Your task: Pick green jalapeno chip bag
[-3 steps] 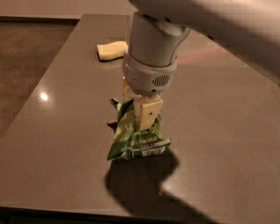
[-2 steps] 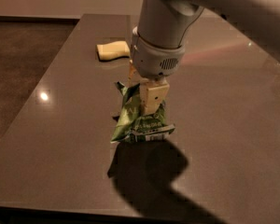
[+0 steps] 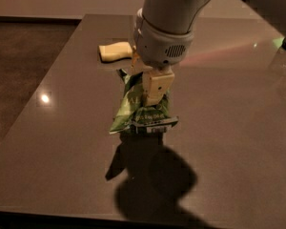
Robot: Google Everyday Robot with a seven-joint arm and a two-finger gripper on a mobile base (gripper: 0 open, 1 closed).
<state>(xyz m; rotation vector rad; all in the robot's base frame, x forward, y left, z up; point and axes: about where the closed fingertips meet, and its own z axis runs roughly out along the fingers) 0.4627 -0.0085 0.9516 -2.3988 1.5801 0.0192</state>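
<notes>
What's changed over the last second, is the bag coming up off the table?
The gripper, shut on the green jalapeno chip bag, has risen and drifted slightly right, carrying the bag up. The bag's shadow on the table now lies clear below it. The grip looks unchanged, and the pale yellow item behind has not moved.

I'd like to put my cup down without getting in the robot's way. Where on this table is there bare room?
The table is bare between its left edge and the green jalapeno chip bag, and across most of its right half. Crowded mid-table: the gripper grips the bag, a pale yellow object behind it.
</notes>
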